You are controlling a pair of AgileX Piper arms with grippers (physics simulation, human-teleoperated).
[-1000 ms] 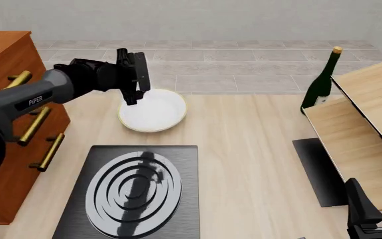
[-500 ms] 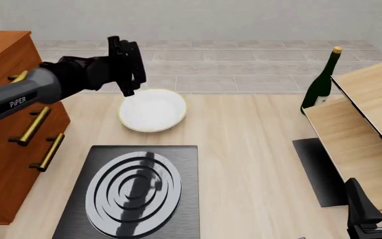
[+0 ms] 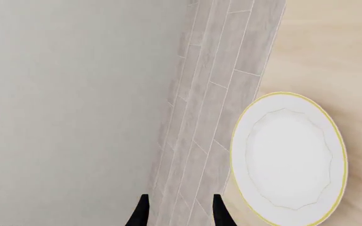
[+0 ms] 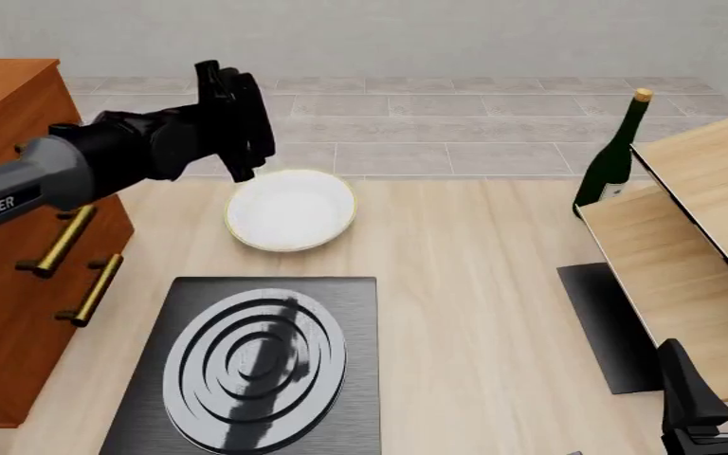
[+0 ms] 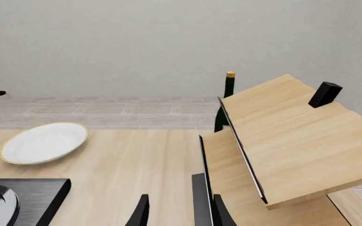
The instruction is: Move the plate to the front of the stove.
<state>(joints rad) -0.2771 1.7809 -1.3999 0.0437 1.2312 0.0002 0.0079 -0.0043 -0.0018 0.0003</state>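
The white plate (image 4: 291,210) with its thin gold rim lies flat on the wooden table, just beyond the far edge of the stove (image 4: 257,365), a black slab with silver ring burner. My left gripper (image 4: 250,142) hovers above and to the left of the plate, open and empty. In the left wrist view the plate (image 3: 288,157) lies off to one side of the left gripper (image 3: 179,214), apart from its fingertips. My right gripper (image 4: 718,393) stands open and empty at the near right. The right wrist view shows that gripper (image 5: 181,214), the plate (image 5: 44,142) and a stove corner (image 5: 17,197).
A wooden drawer cabinet (image 4: 10,237) with brass handles stands at the left. A green wine bottle (image 4: 610,156) stands at the far right beside a slanted wooden shelf (image 4: 693,237), with a plain black mat (image 4: 598,322) under it. A small black block (image 5: 325,93) sits on the shelf.
My left gripper has risen and drawn back to the left, off the plate's rim. The plate has stayed in place and the right arm has not moved.
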